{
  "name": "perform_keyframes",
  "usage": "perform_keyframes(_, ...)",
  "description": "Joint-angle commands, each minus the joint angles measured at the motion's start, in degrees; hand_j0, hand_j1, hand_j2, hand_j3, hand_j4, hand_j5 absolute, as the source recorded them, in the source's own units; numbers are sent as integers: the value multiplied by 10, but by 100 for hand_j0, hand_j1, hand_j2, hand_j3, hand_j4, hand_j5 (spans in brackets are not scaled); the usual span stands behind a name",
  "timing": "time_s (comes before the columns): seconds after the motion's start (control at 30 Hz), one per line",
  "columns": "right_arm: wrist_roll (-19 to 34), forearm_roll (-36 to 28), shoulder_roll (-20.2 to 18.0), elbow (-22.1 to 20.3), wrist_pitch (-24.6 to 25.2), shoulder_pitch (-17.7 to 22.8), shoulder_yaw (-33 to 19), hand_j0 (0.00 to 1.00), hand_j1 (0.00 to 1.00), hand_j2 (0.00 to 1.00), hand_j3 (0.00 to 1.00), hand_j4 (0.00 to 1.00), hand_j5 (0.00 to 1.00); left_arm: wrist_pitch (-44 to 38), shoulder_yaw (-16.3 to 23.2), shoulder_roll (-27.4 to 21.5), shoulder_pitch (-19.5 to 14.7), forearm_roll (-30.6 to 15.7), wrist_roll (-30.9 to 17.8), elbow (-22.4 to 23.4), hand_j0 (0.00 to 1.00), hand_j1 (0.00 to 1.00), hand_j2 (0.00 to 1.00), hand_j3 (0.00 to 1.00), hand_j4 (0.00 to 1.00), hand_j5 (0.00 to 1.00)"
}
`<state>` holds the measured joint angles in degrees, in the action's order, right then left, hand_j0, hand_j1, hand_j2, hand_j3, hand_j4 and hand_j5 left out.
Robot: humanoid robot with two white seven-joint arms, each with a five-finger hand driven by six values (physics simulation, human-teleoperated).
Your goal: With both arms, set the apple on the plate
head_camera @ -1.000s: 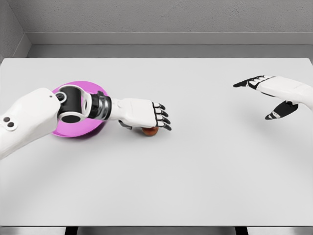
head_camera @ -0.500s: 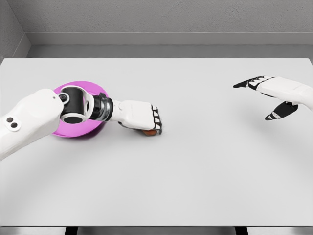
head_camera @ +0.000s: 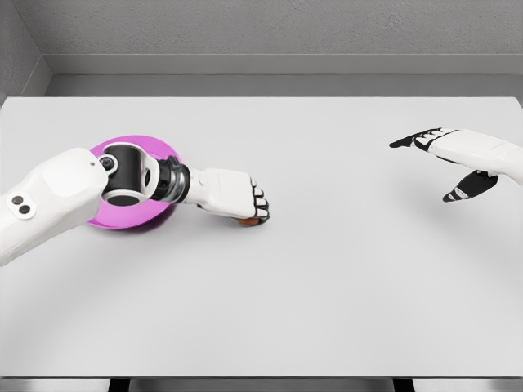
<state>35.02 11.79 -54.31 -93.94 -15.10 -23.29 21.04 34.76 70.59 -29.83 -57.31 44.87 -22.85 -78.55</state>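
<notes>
White surface point(head_camera: 327, 269) carries all. Magenta plate point(head_camera: 155, 149) at left, partly hidden under left forearm. Left hand point(head_camera: 233, 194) just right of plate, fingers curled over apple point(head_camera: 252, 220), gripping it; only reddish-brown sliver visible, resting on surface. Right hand point(head_camera: 458, 155) far right, fingers spread, holding nothing.

Reddish apple point(head_camera: 252, 220), mostly hidden, right of magenta plate point(head_camera: 155, 149).

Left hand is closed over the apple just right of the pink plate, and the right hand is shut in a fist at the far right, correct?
Not quite. The head view shows the right hand open, fingers spread, holding nothing. The left hand is indeed closed over the apple right of the pink plate.
</notes>
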Motion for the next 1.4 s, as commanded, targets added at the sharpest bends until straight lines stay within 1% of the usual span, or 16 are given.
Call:
perform_keyframes(0.0,0,-2,-1,0,1,0,0,100,100,100,100,100,100,2,6,0,0,-4,-14,0,34,34,34,34,34,34)
perform_keyframes(0.13,0,-2,0,0,1,0,1,100,100,100,100,100,100,2,3,-1,0,-9,-14,1,16,16,16,16,16,16)
perform_keyframes(0.2,0,-2,-1,0,1,2,1,100,100,100,100,100,100,2,1,-2,-1,-15,-14,1,10,10,10,10,10,10)
perform_keyframes(0.37,0,-2,-1,-13,1,4,0,100,100,100,100,100,100,2,-27,-22,-6,-65,-11,3,10,10,10,10,10,10)
perform_keyframes(0.43,0,-2,-14,-16,1,5,-2,100,100,100,100,100,100,2,-31,-44,-8,-82,-11,4,10,10,10,10,10,10)
perform_keyframes(0.5,0,-2,-14,-16,1,5,-2,100,100,100,100,100,100,2,-57,-47,-2,-101,-11,7,10,10,10,10,10,10)
perform_keyframes(0.6,0,-2,-14,-15,1,5,-2,100,100,100,100,100,100,2,-101,-90,1,-124,-11,9,10,10,10,10,10,10)
perform_keyframes(0.67,0,-2,-14,-15,1,5,-2,100,100,100,100,100,100,2,-114,-115,1,-143,-11,9,10,10,10,10,10,10)
perform_keyframes(0.77,0,-2,-14,-15,1,5,-2,100,100,100,100,100,100,2,-134,-142,4,-138,-18,10,11,11,11,11,11,11)
perform_keyframes(0.87,0,-2,-14,-15,1,5,-2,100,100,100,100,100,100,2,-149,-158,12,-120,-61,21,11,11,11,11,11,11)
perform_keyframes(0.97,0,-2,-14,-16,1,4,-2,100,100,100,100,100,100,2,-150,-161,14,-85,-63,36,13,13,13,13,13,13)
perform_keyframes(1.13,0,-2,-14,-16,1,4,-2,100,100,100,100,100,100,2,-150,-159,15,-79,-63,51,15,15,15,15,15,15)
perform_keyframes(1.2,0,-2,-14,-16,1,4,-2,100,100,100,100,100,100,2,-150,-160,18,-79,-63,51,25,25,25,25,25,25)
perform_keyframes(1.23,0,-2,-14,-17,1,4,-2,100,100,100,100,100,100,2,-150,-159,19,-80,-63,51,59,59,59,59,59,59)
perform_keyframes(1.27,0,-2,-14,-17,1,4,-2,100,100,100,100,100,100,2,-150,-159,20,-80,-62,50,100,100,100,100,100,100)
perform_keyframes(1.37,0,-3,-14,-17,1,4,-2,100,100,100,100,100,100,2,-150,-160,21,-80,-62,50,100,100,100,100,100,100)
